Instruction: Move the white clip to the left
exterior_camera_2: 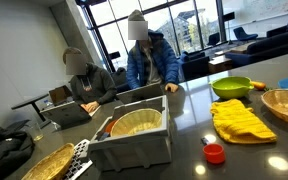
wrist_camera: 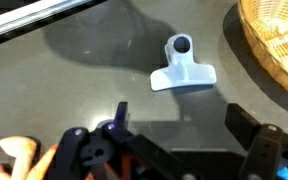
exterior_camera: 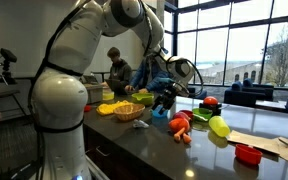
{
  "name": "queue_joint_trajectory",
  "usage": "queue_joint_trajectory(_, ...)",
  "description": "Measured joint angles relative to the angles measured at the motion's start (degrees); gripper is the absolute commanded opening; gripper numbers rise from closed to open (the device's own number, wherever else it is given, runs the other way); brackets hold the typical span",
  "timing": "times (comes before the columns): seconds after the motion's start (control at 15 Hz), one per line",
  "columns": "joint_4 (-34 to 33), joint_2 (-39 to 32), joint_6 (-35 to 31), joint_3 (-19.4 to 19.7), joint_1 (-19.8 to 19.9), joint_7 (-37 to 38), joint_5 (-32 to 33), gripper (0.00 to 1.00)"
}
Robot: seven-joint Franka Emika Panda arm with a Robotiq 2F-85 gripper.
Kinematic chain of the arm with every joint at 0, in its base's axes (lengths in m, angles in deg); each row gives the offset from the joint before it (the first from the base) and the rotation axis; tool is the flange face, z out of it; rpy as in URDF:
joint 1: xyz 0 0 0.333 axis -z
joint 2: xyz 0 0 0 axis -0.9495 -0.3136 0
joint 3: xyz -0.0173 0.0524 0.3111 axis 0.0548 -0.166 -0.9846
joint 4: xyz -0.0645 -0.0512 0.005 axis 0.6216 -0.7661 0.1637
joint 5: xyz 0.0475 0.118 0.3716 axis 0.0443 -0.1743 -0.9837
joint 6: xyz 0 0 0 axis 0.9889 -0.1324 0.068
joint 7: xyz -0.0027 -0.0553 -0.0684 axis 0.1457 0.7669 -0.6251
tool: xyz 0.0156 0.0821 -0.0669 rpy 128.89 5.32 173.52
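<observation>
In the wrist view the white clip lies flat on the dark countertop; it is a small white piece with a dark round part at its upper end. My gripper is open and empty. Its two dark fingers hang above the counter just short of the clip, one to each side, not touching it. In an exterior view the gripper hovers low over the counter beside the wicker basket. I can make out the clip in that exterior view, just in front of the basket.
The wicker basket's rim is close to the clip. An orange toy, a yellow-green object, a red bowl and paper lie on the counter. A grey bin, yellow cloth and green bowl stand near seated people.
</observation>
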Motion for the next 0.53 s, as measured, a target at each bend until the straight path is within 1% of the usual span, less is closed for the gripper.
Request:
queue_joint_trajectory(0.2, 3.57, 5.18, -3.47, 1.06, -1.10, 6.04, 3.46, 1.00)
queue_joint_trajectory(0.53, 11.13, 18.34, -7.18, 1.88, -1.73, 17.08, 10.12, 1.00)
